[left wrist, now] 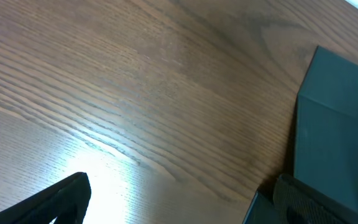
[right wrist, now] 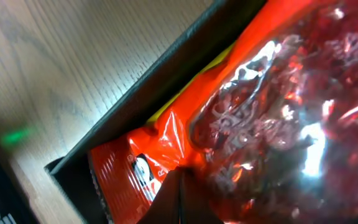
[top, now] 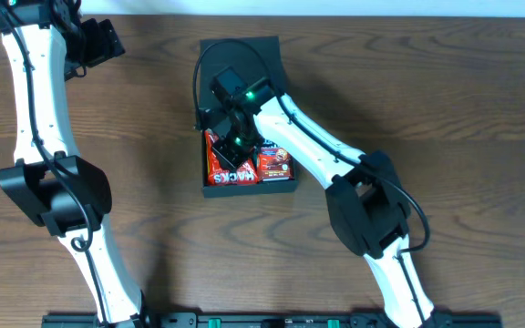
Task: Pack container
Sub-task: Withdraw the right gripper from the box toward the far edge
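The container is a black square box at the table's middle, its flap lid open toward the back. Inside lie a red snack packet and a red-and-blue packet. My right gripper reaches down into the box. In the right wrist view its jaws are shut together, tips against the glossy red packet beside the container's wall; nothing shows between them. My left gripper hangs open at the back left over bare wood, its fingers wide apart, with the container's lid to its right.
A yellow sliver shows under the red packet along the box wall. The right arm crosses from the front right to the box. The left arm stands along the left side.
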Available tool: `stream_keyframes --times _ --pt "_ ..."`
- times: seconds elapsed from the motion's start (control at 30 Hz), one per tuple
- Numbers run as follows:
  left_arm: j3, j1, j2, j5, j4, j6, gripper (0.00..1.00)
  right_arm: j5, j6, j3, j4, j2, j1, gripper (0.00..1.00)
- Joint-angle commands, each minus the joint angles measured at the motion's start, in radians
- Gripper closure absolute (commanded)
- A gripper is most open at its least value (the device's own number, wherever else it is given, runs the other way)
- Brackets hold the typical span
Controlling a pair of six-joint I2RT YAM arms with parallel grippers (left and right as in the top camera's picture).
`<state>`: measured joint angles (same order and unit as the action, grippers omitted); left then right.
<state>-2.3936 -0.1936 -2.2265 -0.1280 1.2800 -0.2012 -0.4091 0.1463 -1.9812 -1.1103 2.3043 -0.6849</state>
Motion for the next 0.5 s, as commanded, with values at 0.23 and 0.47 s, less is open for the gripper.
stream_keyframes --times 0.23,0.47 --pt "-0.016 0.000 0.020 -0.074 -0.016 0.022 0.05 0.048 0.019 -0.087 0.057 -0.174 0.083 0.99" --pt "-0.016 0.014 -0.008 -0.351 -0.124 0.022 0.18 -0.117 -0.006 -0.084 0.128 -0.169 0.327 0.99"
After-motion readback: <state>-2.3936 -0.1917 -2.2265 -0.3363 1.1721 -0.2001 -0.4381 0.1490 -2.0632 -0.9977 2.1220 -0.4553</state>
